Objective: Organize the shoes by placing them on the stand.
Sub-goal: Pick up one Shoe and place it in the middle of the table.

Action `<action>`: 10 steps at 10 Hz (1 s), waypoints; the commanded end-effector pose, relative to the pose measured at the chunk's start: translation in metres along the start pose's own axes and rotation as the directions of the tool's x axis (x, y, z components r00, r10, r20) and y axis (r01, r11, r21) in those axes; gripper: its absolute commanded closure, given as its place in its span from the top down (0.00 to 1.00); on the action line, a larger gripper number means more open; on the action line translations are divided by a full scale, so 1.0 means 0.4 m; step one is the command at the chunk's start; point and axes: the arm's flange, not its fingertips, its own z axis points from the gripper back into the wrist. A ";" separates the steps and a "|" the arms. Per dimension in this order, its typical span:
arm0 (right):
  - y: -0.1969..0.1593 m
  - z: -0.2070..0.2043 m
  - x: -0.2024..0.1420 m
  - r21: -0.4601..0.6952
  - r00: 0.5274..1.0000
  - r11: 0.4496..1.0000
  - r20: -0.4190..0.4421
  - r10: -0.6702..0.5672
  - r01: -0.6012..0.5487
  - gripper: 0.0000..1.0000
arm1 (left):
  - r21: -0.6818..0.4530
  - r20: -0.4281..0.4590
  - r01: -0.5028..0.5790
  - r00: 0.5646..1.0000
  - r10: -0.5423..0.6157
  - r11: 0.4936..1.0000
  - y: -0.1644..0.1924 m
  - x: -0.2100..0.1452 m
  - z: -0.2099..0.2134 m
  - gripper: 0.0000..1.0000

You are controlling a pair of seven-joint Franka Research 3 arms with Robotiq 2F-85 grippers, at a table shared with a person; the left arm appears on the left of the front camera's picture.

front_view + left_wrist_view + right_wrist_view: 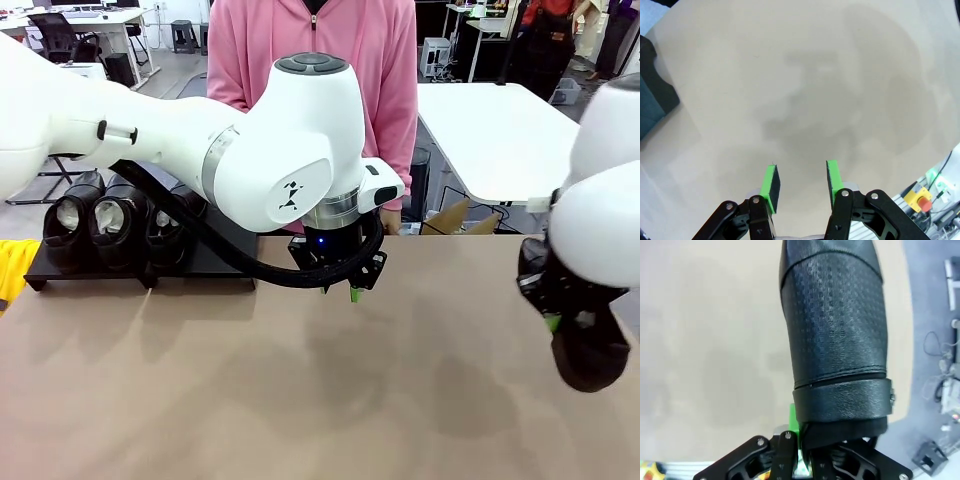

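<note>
Three black shoes (105, 225) with pale linings stand side by side on the low black stand (215, 262) at the far left of the table. A further black shoe (835, 335) hangs toe-down from my right gripper (799, 437), which is shut on its heel edge; in the front view this shoe (585, 345) is held above the table at the right edge. My left gripper (800, 180) hovers over bare tabletop near the middle, its green pads (771, 182) apart with nothing between them; in the front view its fingertips (352, 292) point down.
A person in a pink top (315, 50) stands at the far side of the brown table (300, 390). A yellow object (10, 270) lies at the left edge. A white table (495, 135) stands behind at the right.
</note>
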 end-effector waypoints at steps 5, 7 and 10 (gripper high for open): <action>0.222 -0.027 -0.054 0.191 0.993 0.976 -0.032 0.109 -0.101 0.00 | 0.017 0.008 0.007 1.000 -0.007 1.000 0.006 -0.004 0.002 0.51; 0.231 -0.021 -0.069 0.197 0.994 0.976 -0.032 0.105 -0.096 0.00 | -0.015 -0.016 -0.013 1.000 0.013 1.000 0.034 -0.038 0.023 0.51; 0.277 -0.027 -0.090 0.198 0.995 0.975 0.028 0.099 -0.102 0.00 | -0.010 -0.004 -0.052 0.999 0.052 0.999 0.128 -0.169 0.117 0.51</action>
